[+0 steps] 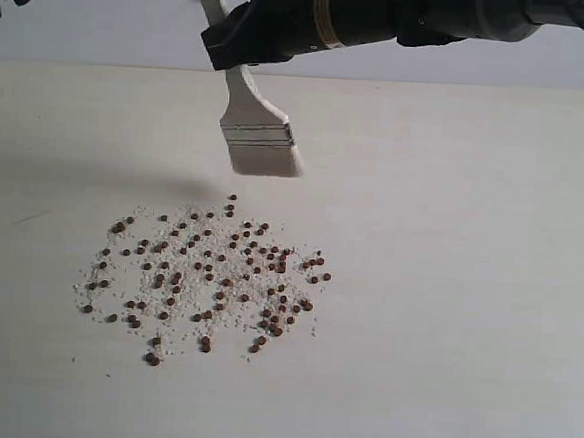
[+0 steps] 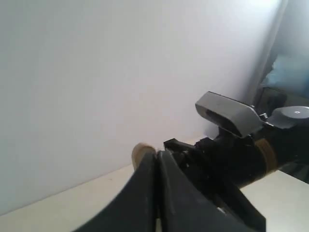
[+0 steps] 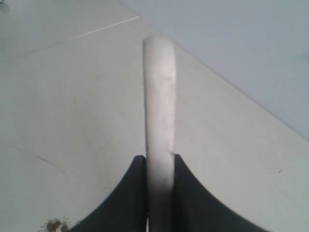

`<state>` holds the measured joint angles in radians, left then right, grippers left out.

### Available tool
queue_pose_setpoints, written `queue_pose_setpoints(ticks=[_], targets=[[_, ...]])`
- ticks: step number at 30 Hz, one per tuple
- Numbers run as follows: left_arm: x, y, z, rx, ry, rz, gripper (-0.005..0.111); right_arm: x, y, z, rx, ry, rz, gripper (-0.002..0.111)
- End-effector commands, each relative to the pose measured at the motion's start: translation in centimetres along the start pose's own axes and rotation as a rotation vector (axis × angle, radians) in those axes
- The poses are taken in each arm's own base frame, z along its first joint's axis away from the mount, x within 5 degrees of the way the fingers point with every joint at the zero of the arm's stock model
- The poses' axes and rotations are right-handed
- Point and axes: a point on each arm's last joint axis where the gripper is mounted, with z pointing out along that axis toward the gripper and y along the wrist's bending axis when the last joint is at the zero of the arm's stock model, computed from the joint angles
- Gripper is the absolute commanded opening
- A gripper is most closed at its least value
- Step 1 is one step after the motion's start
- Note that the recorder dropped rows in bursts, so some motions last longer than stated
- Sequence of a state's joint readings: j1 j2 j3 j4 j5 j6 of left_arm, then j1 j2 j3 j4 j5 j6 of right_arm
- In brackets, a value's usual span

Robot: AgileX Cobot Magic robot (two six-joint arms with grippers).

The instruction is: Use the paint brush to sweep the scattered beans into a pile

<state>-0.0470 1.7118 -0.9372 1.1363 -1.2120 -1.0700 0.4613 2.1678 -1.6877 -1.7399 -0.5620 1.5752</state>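
The beans (image 1: pixel 208 273) lie spread in a loose patch on the table, mixed with pale crumbs; no denser pile stands out. The paint brush (image 1: pixel 262 142) hangs above the table just behind the patch, bristles down and clear of the beans. My right gripper (image 1: pixel 234 45) is shut on its white handle (image 3: pixel 159 96), with the fingers (image 3: pixel 133 193) pressed against both sides. A few beans (image 3: pixel 53 224) show at the edge of the right wrist view. My left gripper (image 2: pixel 157 153) is shut with nothing between its jaws, held up off the table at the far left.
The right arm (image 1: pixel 406 17) reaches across the top of the exterior view from the right. Its wrist camera (image 2: pixel 227 113) shows in the left wrist view. The pale table (image 1: pixel 467 291) ends at a white wall behind.
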Motion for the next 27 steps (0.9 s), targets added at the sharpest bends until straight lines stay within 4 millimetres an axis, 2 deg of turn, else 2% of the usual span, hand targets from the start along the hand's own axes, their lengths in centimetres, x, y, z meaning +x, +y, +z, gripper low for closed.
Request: queue_pose_setpoints(ticks=[1,5,7,10,13,17,22,27], targets=[[0.2,1.5,-0.5,-0.201,0.018,-0.07,0.0,-0.8,-0.2,-0.6,0.021,-0.016,-0.001,0.0],[0.6,2.5,-2.5,-0.53,0.065,-0.097,0.0,-0.8,-0.2,-0.6,0.021,-0.017,0.082,0.0],[0.1,2.3,-4.0,-0.704,0.115,-0.035,0.0,-0.8,0.0,-0.6,-0.001,-0.016,0.121,0.0],[-0.9,1.2,-5.9,-0.862,0.153,0.04,0.0,-0.8,0.4,-0.6,-0.04,-0.012,0.144,0.0],[-1.5,-0.6,-7.4,-0.913,0.105,0.095,0.0,-0.8,0.7,-0.6,-0.074,-0.008,0.183,0.0],[-1.7,-3.1,-9.6,-0.967,-0.052,0.162,0.0,-0.7,1.1,-0.6,-0.117,0.001,0.218,0.0],[-0.3,-6.5,-12.1,-0.932,-0.253,0.257,0.0,-0.8,1.7,-0.8,-0.183,0.008,0.216,0.0],[0.9,-9.1,-14.3,-0.946,-0.336,0.29,0.0,-1.8,2.2,-1.6,-0.21,-0.011,0.186,0.0]])
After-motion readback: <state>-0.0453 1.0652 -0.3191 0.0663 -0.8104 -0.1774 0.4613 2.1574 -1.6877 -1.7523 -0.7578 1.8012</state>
